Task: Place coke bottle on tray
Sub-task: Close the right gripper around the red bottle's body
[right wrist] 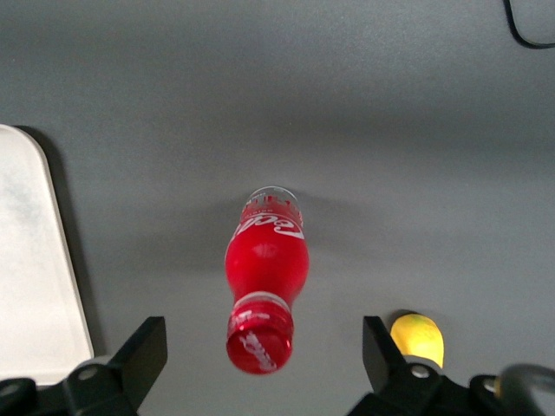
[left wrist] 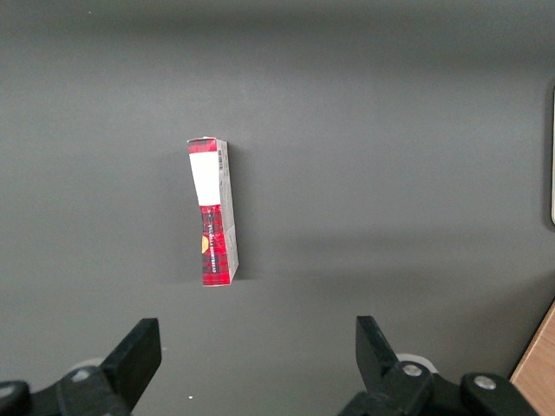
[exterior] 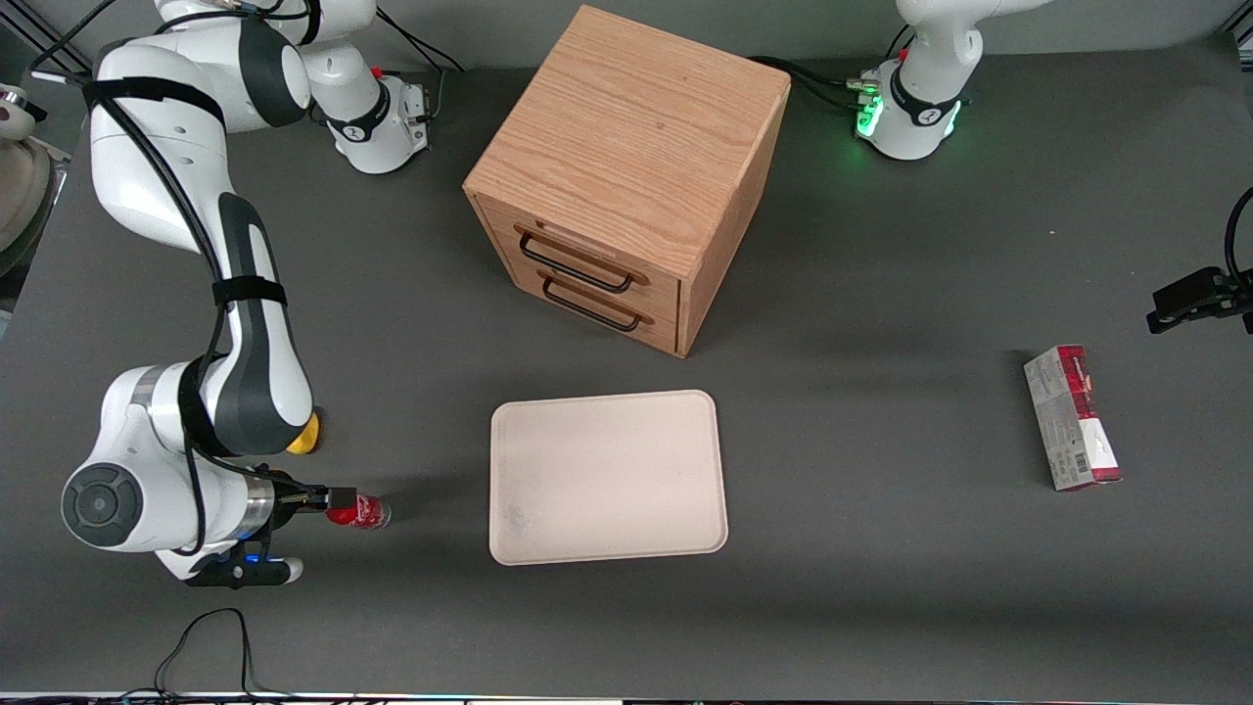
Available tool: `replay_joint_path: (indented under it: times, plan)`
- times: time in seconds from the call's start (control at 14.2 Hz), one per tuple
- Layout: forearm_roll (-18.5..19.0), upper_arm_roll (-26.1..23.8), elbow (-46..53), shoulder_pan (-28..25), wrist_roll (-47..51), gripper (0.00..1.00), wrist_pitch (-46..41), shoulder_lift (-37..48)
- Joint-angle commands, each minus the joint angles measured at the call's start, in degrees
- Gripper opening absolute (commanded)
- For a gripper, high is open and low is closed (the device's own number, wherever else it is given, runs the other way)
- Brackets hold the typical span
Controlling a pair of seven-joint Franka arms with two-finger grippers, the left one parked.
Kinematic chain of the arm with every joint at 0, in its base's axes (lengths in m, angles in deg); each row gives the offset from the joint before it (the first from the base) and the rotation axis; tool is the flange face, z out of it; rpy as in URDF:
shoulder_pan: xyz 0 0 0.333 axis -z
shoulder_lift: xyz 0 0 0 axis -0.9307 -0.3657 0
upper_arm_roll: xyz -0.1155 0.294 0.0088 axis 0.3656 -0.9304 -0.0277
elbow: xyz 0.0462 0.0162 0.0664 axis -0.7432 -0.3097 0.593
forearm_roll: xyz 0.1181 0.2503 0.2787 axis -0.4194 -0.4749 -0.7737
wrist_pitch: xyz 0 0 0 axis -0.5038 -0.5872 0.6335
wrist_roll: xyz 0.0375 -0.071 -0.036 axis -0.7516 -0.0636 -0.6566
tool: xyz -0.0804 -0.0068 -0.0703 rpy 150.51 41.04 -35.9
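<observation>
Coke bottle (exterior: 358, 512) stands upright on the dark counter (exterior: 881, 587), toward the working arm's end, apart from the cream tray (exterior: 607, 477). End effector (right wrist: 260, 373) hangs directly above the bottle's red cap, its two fingers (right wrist: 139, 360) spread wide on either side, gripping nothing. Just beside the arm lies a yellow lump (exterior: 303, 438), partly hidden.
</observation>
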Motion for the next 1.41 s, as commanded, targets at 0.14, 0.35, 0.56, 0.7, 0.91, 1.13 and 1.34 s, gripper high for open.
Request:
replay_joint_path:
  times: [0.14, 0.35, 0.56, 0.7, 0.91, 1.13, 1.34]
  plan:
    - [-0.62, 0.16, -1.71, -0.53, 1.35, 0.95, 1.85, 0.53]
    - [-0.62, 0.16, -1.71, -0.53, 1.52, 0.50, 1.85, 0.53]
    - [-0.97, 0.16, -1.80, -0.45, 1.70, 0.05, 1.76, 0.96]
    - [-1.15, 0.16, -1.80, -0.44, 1.70, 0.00, 1.50, 1.14]
    - [-1.15, 0.24, -1.80, -0.53, 4.15, 0.00, 1.24, 1.32]
    - [-1.15, 0.16, -1.80, -0.62, 4.16, 0.00, -3.22, 3.33]
    - [-1.23, 0.24, -1.88, -0.36, 3.19, 0.00, -10.25, 7.63]
